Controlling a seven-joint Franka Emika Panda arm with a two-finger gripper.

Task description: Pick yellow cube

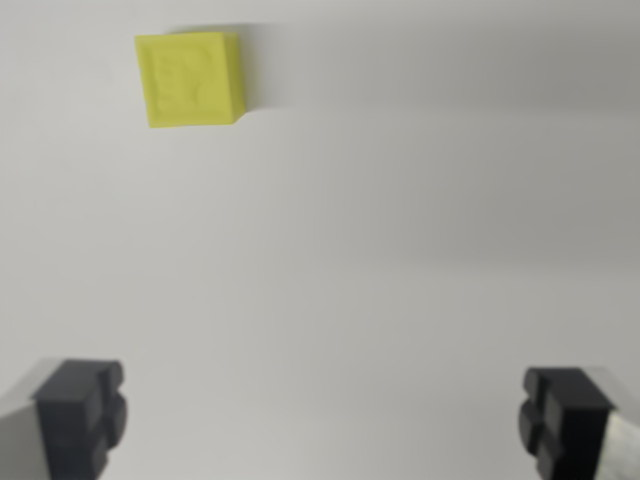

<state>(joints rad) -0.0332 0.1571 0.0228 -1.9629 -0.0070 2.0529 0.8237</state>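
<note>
Yellow cube (190, 79) sits at about 11 o'clock in the wrist view, upper part of frame, toward the wrist view's left. Top face is what mostly shows, with a faint embossed pattern on it, too blurred to read. A thin darker side face shows along its right edge, and a soft shadow falls off that same side and along the cube's top edge. Cube rests flat on the tabletop (380, 230), edges roughly square to the frame, tilted only slightly. Tabletop is plain white-grey, matte, with mild shading bands across the upper part. Nothing touches the cube; it stands alone on the surface. End effector (323, 420) is at 6 o'clock, at the bottom edge of frame. Its two dark fingertips (82, 415) show at about 7 o'clock and 5 o'clock, one in each lower corner, spread wide with bare tabletop between them, so the end effector is open and holding nothing. Each fingertip is a black blocky pad on a lighter grey finger body, partly cut off by the frame. Cube is well apart from both fingertips, up and to the left of the gap's midline, closer in line to the 7 o'clock fingertip than the 5 o'clock one.
</note>
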